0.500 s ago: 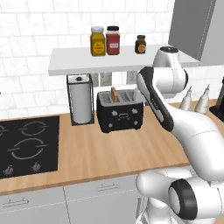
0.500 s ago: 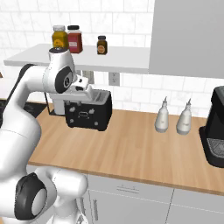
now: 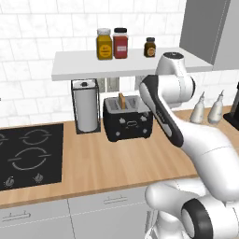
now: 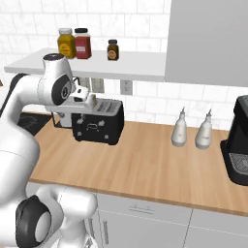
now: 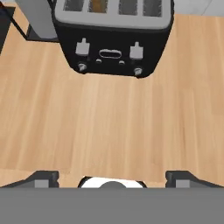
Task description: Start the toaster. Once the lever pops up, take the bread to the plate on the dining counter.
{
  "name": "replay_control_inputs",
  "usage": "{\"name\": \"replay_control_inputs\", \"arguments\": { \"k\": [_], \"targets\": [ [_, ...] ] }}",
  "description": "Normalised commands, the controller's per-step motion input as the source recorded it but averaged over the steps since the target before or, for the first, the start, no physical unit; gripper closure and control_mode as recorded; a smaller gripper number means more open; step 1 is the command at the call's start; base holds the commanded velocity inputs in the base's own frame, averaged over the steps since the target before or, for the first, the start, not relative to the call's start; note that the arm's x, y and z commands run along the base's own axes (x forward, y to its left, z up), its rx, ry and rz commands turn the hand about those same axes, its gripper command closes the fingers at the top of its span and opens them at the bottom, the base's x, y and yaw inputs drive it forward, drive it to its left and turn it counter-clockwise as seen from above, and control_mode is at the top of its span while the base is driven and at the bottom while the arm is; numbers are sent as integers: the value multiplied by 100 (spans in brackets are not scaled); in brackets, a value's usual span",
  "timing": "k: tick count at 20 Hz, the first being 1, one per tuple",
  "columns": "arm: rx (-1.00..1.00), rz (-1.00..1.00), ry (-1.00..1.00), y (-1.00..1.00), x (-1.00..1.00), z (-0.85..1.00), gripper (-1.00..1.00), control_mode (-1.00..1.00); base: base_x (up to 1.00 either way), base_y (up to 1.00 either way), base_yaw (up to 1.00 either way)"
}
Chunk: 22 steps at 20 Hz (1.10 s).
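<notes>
Boxy black toaster (image 5: pixel 113 43), thin tan bread (image 3: pixel 122 100)

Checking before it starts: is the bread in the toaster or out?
In: the bread stands upright in a slot of the toaster, its top poking out.
</notes>
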Motion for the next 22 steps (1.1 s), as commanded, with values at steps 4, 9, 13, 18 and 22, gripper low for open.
{"name": "replay_control_inputs", "arguments": {
  "k": [4, 9, 13, 18, 22],
  "targets": [
    [0, 0, -4, 75, 10, -21, -100, -100, 0, 0, 0],
    [0, 0, -7, 56, 28, -30, -100, -100, 0, 0, 0],
    [0, 0, -6, 33, 36, -31, -100, -100, 0, 0, 0],
    [0, 0, 0, 18, 38, -22, -100, -100, 0, 0, 0],
    [0, 0, 2, 8, 42, -22, -100, -100, 0, 0, 0]
  ]
}}
